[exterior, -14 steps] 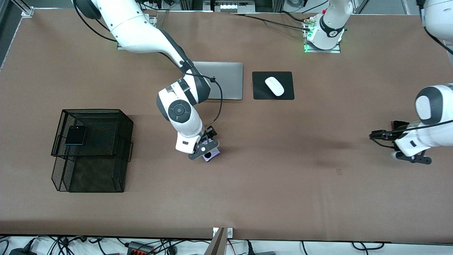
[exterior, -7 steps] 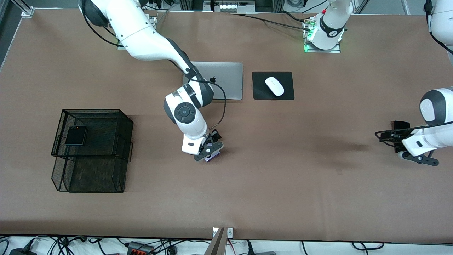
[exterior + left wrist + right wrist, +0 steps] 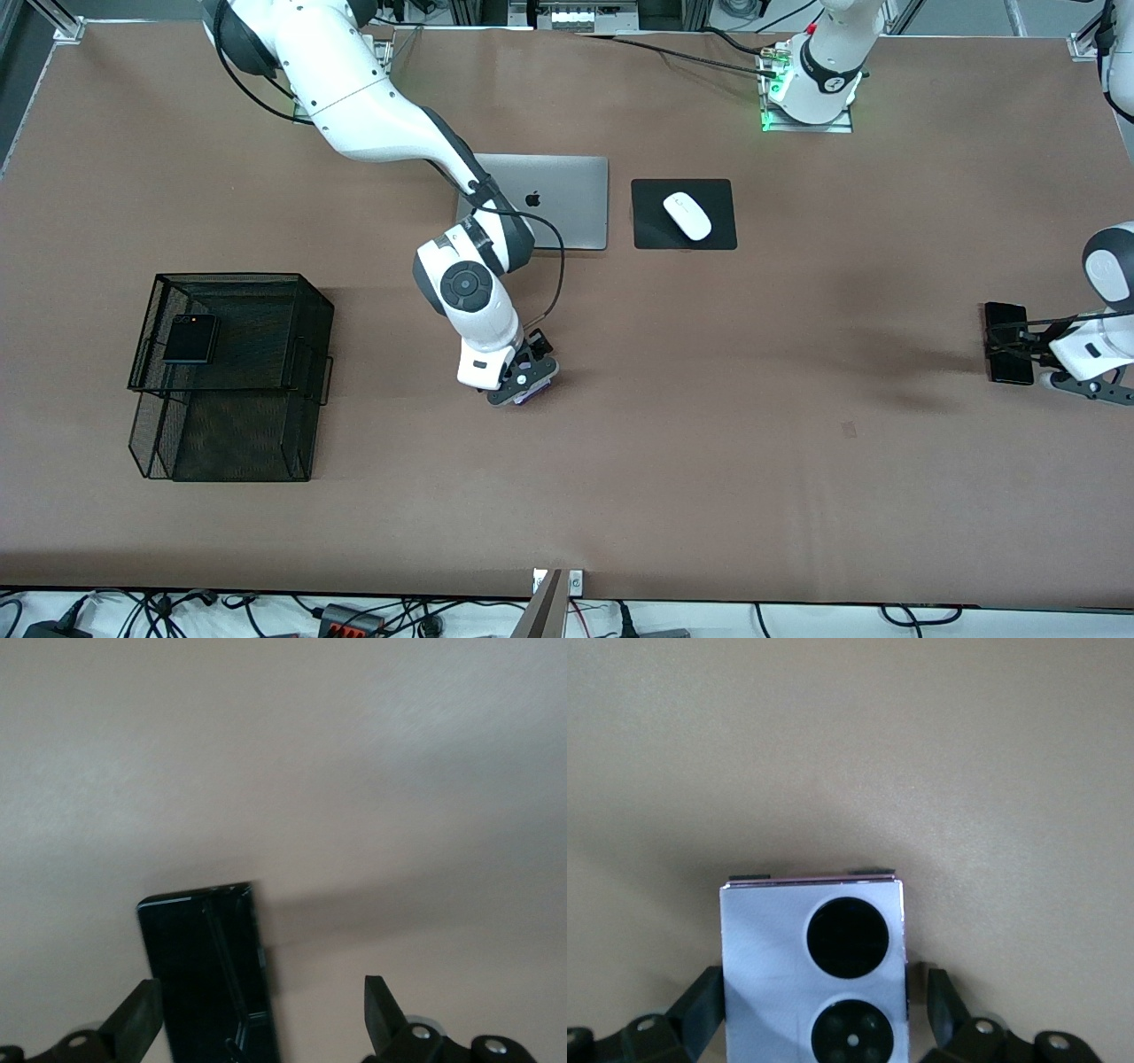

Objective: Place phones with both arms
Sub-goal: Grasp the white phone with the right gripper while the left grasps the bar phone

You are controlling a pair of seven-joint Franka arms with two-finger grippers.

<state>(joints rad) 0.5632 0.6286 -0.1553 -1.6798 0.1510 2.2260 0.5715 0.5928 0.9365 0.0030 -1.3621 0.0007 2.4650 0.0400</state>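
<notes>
The lilac phone with two black circles lies flat on the table, nearer to the front camera than the laptop. My right gripper is down over it, open, one finger on each side of the lilac phone; no finger presses on it. The long slim black slab lies at the left arm's end of the table. My left gripper hangs open beside and partly over it; in the left wrist view the slab sits between the fingers, close to one finger. The small squarish black phone rests in the mesh tray.
A two-tier black mesh tray stands toward the right arm's end. A shut silver laptop and a white mouse on a black pad lie near the arms' bases.
The right gripper has shifted a little and settled lower around the lilac phone. The left arm has slid toward its end of the table, uncovering the black slab.
</notes>
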